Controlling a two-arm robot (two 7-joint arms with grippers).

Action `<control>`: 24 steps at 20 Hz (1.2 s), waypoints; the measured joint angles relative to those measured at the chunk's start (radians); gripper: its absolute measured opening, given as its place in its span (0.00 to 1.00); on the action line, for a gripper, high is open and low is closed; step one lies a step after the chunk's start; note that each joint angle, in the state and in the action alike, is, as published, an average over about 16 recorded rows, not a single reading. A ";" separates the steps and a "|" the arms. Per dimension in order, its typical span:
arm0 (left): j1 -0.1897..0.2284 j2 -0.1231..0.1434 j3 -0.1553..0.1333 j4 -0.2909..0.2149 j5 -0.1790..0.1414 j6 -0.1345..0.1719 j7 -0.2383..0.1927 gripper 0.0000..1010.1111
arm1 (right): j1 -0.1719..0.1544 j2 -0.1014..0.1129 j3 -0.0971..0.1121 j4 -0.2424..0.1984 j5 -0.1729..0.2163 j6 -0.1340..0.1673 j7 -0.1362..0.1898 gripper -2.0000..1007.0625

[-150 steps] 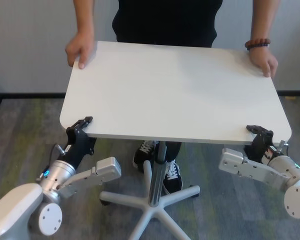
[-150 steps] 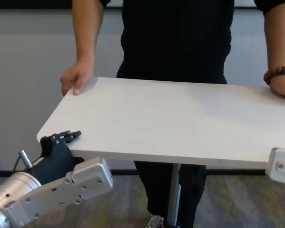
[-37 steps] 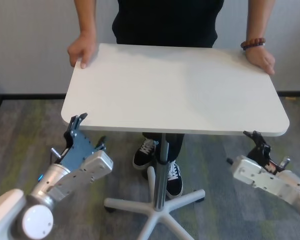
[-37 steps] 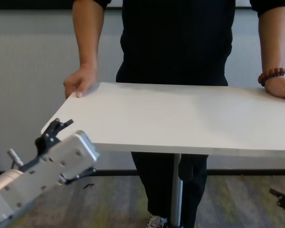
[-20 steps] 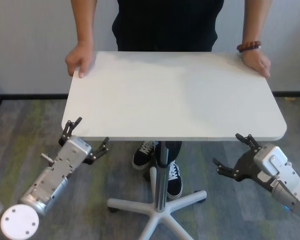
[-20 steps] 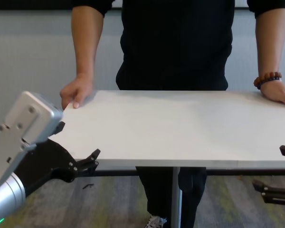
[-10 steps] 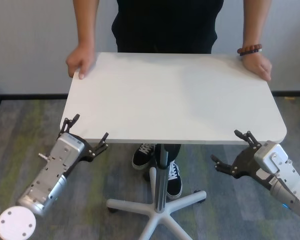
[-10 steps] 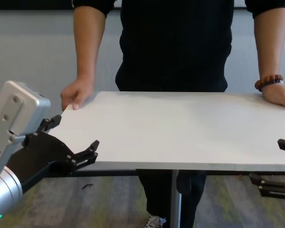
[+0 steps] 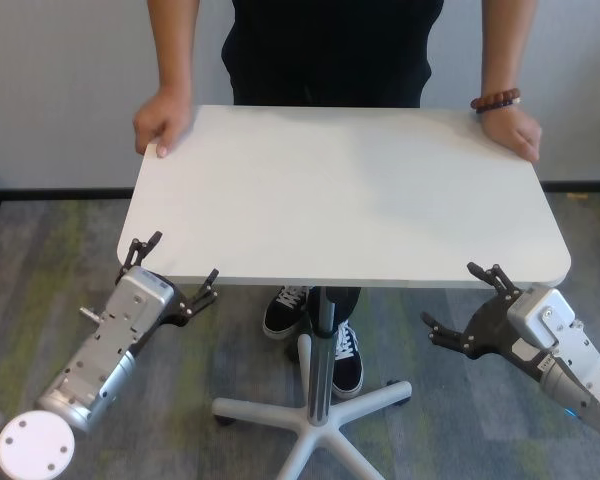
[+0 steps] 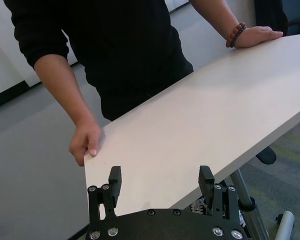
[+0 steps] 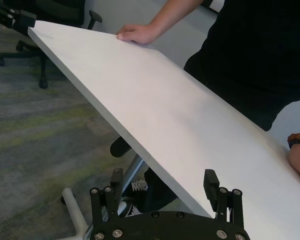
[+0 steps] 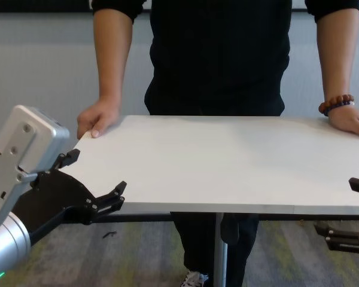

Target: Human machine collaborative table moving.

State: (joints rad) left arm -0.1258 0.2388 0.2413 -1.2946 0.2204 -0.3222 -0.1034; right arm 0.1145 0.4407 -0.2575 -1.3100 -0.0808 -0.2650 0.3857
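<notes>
The white table [image 9: 340, 190] stands on a slim pole [image 9: 325, 340]. The human [image 9: 330, 50] in a black shirt holds its far corners, one hand [image 9: 162, 120] on the left and the braceleted hand [image 9: 512, 128] on the right. My left gripper [image 9: 175, 265] is open at the near left corner, one finger beside the edge and one below it [image 12: 96, 173]. My right gripper [image 9: 452, 297] is open just under the near right corner [image 12: 338, 206]. Both wrist views look along the tabletop [image 10: 200, 115] [image 11: 155, 115] between spread fingers [image 10: 114, 180] [image 11: 210, 182]. Neither gripper holds anything.
A white star-shaped wheeled base [image 9: 310, 410] sits on the grey carpet under the table, with the person's sneakers [image 9: 345, 350] by it. A light wall runs behind the person. Black office chair legs [image 11: 20, 45] show beyond the table's far end.
Since the earliest pictures both grippers have opened wide and shifted at the near corners. The person's hands stay on the far corners, and the table has barely moved.
</notes>
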 joint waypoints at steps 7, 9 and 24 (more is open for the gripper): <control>0.003 0.003 0.002 -0.007 0.007 0.006 0.001 0.99 | -0.002 0.001 -0.001 -0.001 -0.001 -0.002 -0.001 0.99; 0.012 0.007 0.003 -0.025 0.012 0.008 -0.001 0.99 | -0.007 0.004 -0.001 -0.011 -0.006 -0.004 -0.008 0.99; 0.207 0.052 -0.045 -0.376 -0.023 0.070 -0.045 0.99 | -0.120 0.009 -0.009 -0.228 -0.090 -0.050 -0.110 0.99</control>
State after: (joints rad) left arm 0.0808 0.2907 0.1967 -1.6702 0.1969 -0.2518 -0.1481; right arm -0.0059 0.4492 -0.2663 -1.5383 -0.1710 -0.3153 0.2756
